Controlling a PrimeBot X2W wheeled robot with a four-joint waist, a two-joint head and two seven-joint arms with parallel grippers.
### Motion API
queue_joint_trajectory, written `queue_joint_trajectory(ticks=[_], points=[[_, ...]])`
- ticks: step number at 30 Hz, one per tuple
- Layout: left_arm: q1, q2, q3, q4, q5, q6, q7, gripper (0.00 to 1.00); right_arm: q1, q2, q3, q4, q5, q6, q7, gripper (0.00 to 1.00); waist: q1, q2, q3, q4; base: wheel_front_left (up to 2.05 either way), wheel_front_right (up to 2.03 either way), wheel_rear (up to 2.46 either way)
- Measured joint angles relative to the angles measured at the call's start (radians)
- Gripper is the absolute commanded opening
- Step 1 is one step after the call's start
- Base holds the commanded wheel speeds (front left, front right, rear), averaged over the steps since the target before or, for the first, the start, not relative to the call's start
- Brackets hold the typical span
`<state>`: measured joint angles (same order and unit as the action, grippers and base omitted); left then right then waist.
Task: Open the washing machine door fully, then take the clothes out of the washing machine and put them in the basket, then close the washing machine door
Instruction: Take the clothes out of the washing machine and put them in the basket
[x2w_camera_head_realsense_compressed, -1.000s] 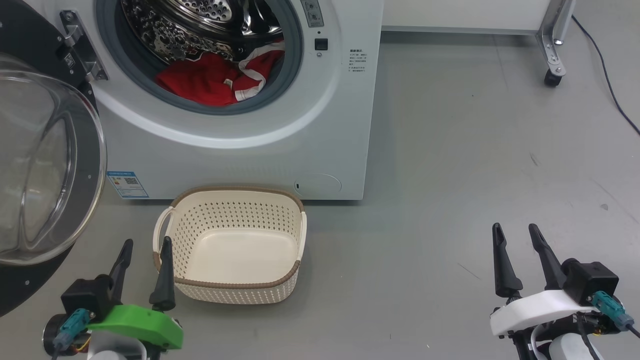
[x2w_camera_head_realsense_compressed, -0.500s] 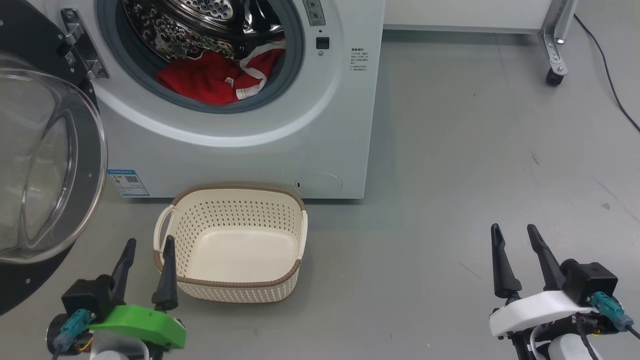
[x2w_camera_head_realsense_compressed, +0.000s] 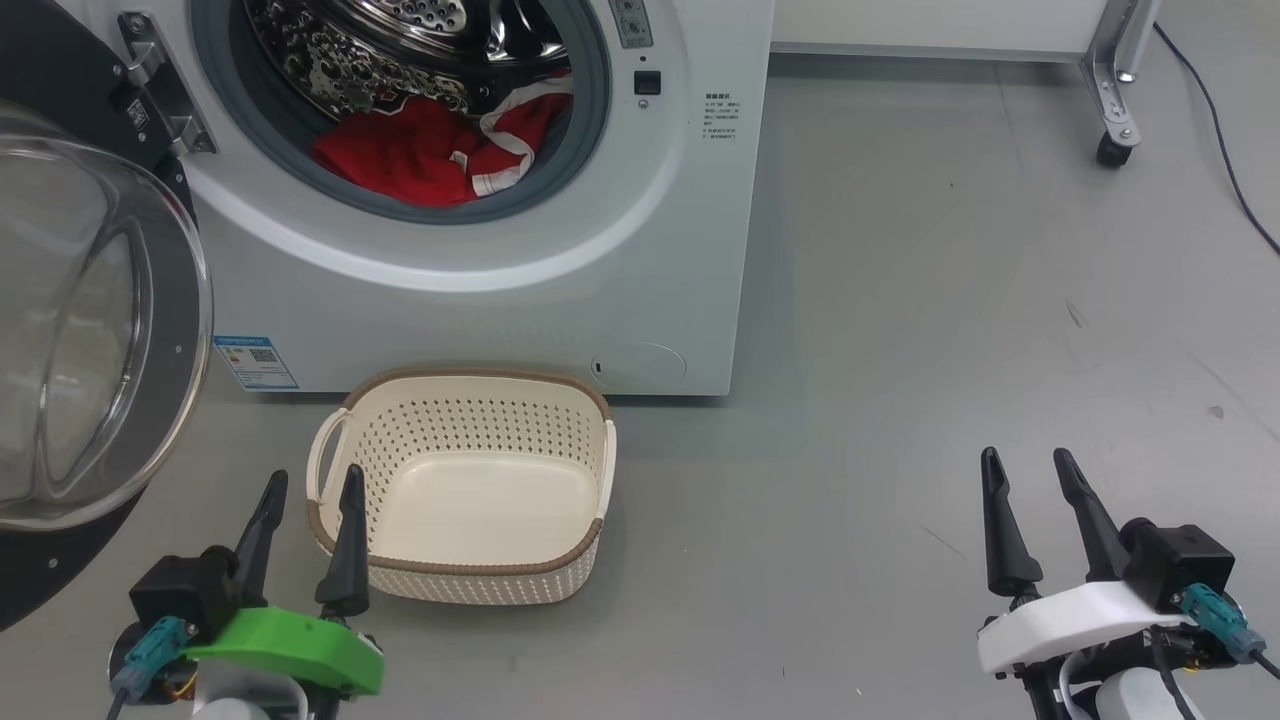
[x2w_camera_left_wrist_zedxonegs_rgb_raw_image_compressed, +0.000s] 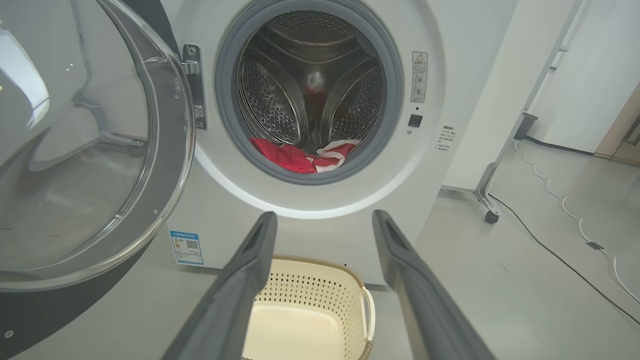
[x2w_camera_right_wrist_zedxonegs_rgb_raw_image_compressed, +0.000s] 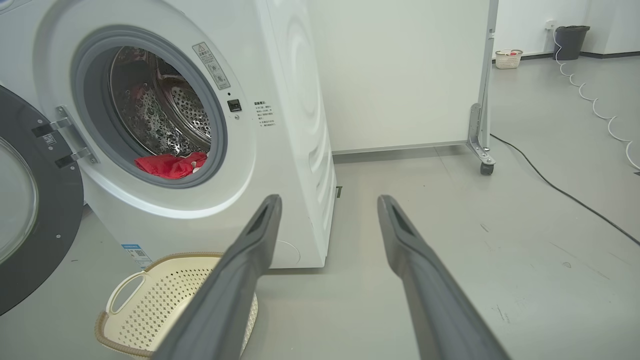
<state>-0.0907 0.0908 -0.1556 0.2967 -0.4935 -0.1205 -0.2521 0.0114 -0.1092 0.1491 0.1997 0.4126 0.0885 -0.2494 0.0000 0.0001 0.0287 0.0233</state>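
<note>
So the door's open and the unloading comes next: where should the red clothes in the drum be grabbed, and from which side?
Probably the loose red bunch of the clothes beside the white-trimmed fold: crumpled fabric there gives something to pinch. Come from the front, over the lower lip of the grey gasket, angled down, since the pile lies low at the front of the drum.

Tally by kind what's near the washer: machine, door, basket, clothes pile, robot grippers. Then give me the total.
Washing machine: 1
Door: 1, open
Basket: 1, empty
Red clothes pile: 1, in the drum
Grippers: 2, left gripper and right gripper, both open
Total: 6
</note>
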Motion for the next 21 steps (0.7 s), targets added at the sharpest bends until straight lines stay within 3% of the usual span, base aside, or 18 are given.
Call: queue_joint_trajectory(ticks=[21], points=[[0.0,0.016,-0.003,-0.019,-0.008,-0.001,0.0,1.0,0.0,0.001,-0.005,0.001,0.0,0.002,-0.002,1.0,0.0,0.0,-0.006,0.011,1.01,-1.01,0.0]])
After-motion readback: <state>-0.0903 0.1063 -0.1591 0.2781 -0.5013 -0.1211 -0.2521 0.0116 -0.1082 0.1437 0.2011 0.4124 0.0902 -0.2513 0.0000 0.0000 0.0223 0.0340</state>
